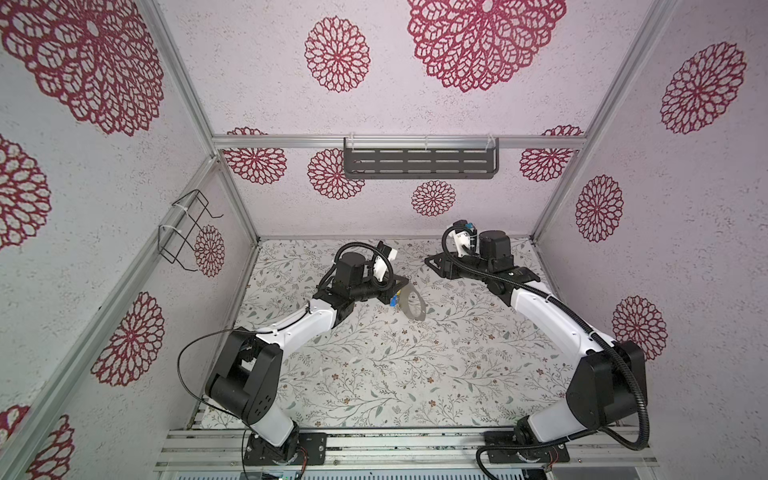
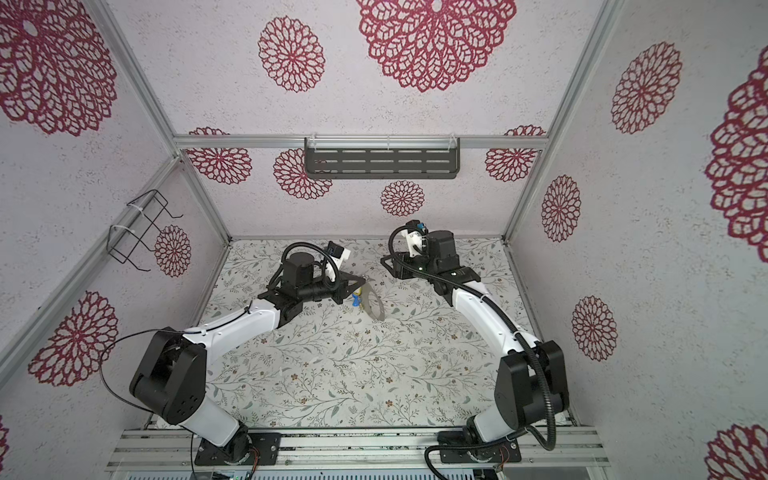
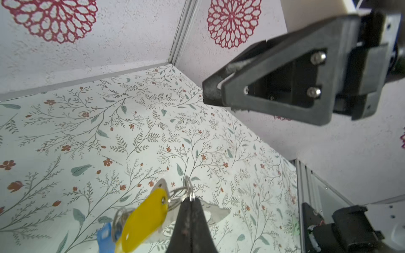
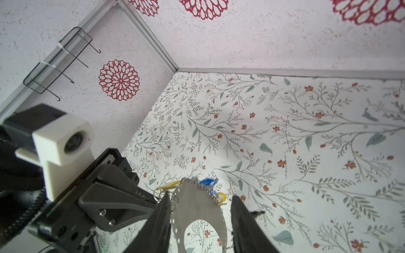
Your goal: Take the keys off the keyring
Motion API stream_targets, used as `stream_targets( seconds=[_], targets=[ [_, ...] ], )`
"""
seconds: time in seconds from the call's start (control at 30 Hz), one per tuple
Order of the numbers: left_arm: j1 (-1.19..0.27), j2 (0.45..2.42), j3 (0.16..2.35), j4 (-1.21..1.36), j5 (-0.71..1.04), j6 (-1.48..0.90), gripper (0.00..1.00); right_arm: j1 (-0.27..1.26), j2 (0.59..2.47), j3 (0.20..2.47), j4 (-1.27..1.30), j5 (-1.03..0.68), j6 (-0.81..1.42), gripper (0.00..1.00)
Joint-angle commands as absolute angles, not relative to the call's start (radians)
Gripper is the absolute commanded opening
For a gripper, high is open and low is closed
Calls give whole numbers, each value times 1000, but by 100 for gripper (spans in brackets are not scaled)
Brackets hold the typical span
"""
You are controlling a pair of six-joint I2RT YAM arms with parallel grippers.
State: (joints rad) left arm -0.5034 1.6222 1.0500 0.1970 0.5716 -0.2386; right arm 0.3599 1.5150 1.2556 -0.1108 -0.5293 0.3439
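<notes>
Left tool (image 3: 190,203) is pressed together on the rim of the keyring (image 4: 197,206), holding it tilted over the worktop (image 1: 374,365). The yellow and blue keys (image 3: 144,219) hang off it by their small loops (image 3: 182,193). Right tool (image 4: 201,196) is spread and empty, near the ring but clear of it. I'd bring it onto one key only and pinch the plastic body, with the left clamped firm so the ring doesn't twist out.

The keyring (image 1: 411,311), a flat grey disc with a large round hole, stands tilted, its rim pinched in the left hand (image 3: 191,202). A yellow key (image 3: 142,221) and a blue key (image 3: 104,236) hang on wire loops beside that hand.
</notes>
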Motion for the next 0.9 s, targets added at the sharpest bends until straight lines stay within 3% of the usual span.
stream_targets(
  seconds=[0.0, 0.17, 0.33, 0.63, 0.8, 0.87],
  targets=[
    [-509, 1578, 1029, 259, 653, -30, 0, 362, 1475, 1230, -131, -568, 373, 40],
    [-509, 1581, 1117, -14, 774, 268, 0, 361, 1462, 1211, -161, -620, 355, 34],
    [-512, 1614, 1228, -269, 782, 444, 0, 369, 1479, 1221, -157, -703, 420, 47],
    [-528, 1662, 1285, -319, 772, 478, 0, 412, 1555, 1342, -301, -682, 428, 53],
    [-533, 1671, 1302, -333, 761, 486, 0, 440, 1592, 1397, -400, -655, 414, 50],
    [-532, 1671, 1302, -331, 760, 485, 0, 454, 1607, 1415, -444, -623, 402, 45]
  ],
)
